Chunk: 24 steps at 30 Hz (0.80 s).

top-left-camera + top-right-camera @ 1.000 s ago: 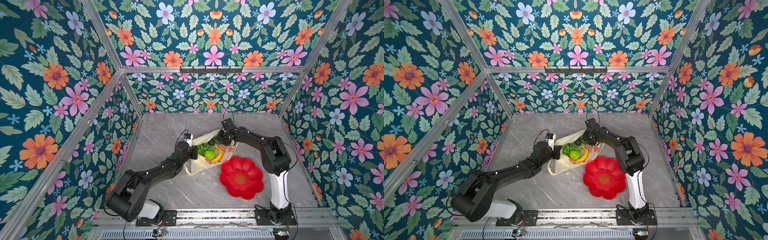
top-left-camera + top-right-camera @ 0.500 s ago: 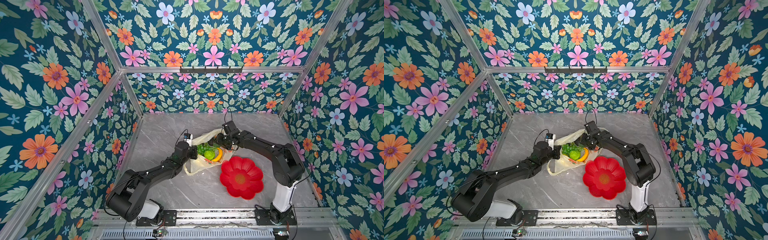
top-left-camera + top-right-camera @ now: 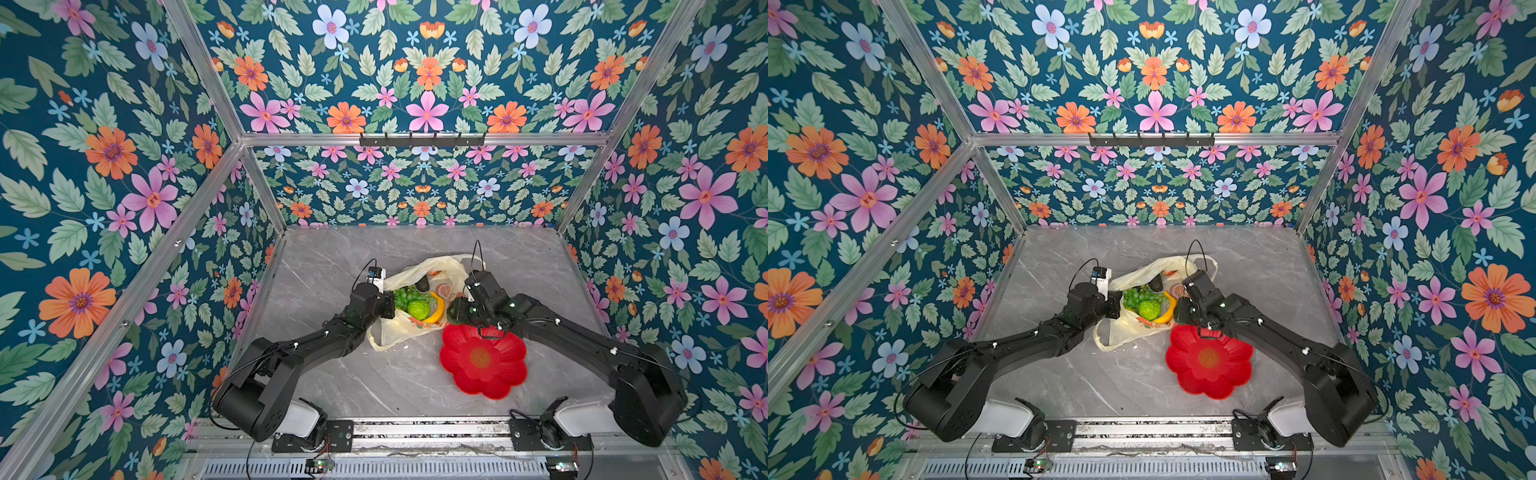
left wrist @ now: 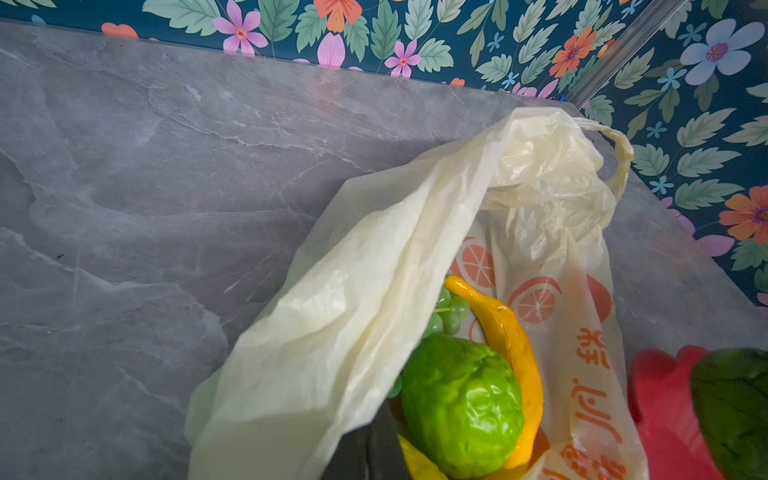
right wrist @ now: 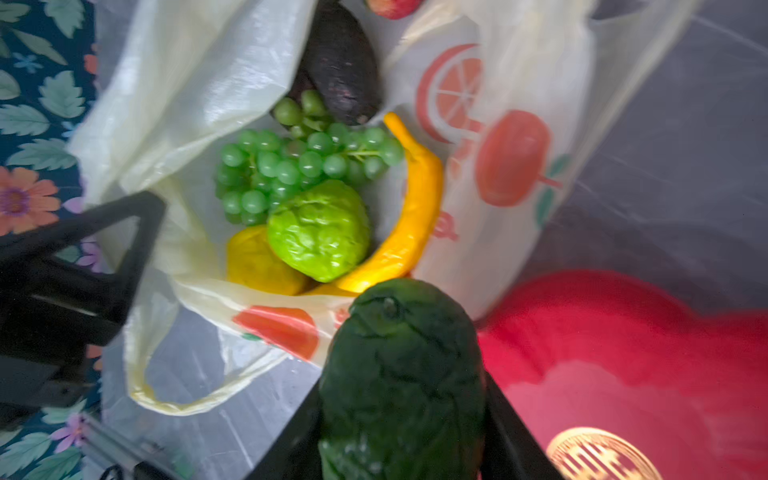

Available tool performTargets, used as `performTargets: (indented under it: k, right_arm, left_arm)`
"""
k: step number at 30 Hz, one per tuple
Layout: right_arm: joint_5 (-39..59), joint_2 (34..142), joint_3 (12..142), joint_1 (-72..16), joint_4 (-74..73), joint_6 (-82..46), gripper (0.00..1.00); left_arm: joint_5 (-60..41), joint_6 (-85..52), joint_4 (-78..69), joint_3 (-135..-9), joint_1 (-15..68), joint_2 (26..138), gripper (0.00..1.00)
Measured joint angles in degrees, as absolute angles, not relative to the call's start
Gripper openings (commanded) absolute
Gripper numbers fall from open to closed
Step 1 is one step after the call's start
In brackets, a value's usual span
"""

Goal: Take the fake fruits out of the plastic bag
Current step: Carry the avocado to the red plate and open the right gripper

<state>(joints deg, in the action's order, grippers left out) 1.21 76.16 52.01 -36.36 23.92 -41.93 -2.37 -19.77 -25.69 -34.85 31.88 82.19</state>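
Observation:
The plastic bag lies open at mid-table. My left gripper is shut on the plastic bag's near-left rim, holding the mouth up. Inside lie fake fruits: a green grape bunch, a bumpy green fruit, a yellow banana, a lemon and a dark avocado. My right gripper is shut on a dark green avocado, held just outside the bag's right edge, by the plate's rim.
A red flower-shaped plate sits on the grey marble table to the front right of the bag. One loop handle trails toward the front. Floral walls close in three sides.
My right gripper has drawn back out of the bag toward the front, carrying the dark green avocado to the plate's edge. The left gripper has stayed put on the bag.

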Motion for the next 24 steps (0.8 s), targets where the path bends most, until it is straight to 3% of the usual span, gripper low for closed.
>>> performTargets:
  k: [8,24]
  right_arm:
    - [-2.55,67.55,40.38,-36.42,24.97,-43.53,0.46]
    - [-6.15,69.56,33.82,-36.56,17.37,-43.33,0.46]
  left_arm:
    - [-2.15,-19.64,-25.67,-34.85,31.88,82.19,0.00]
    - [-1.39,-19.62,-25.67,-34.85,31.88,82.15,0.00]
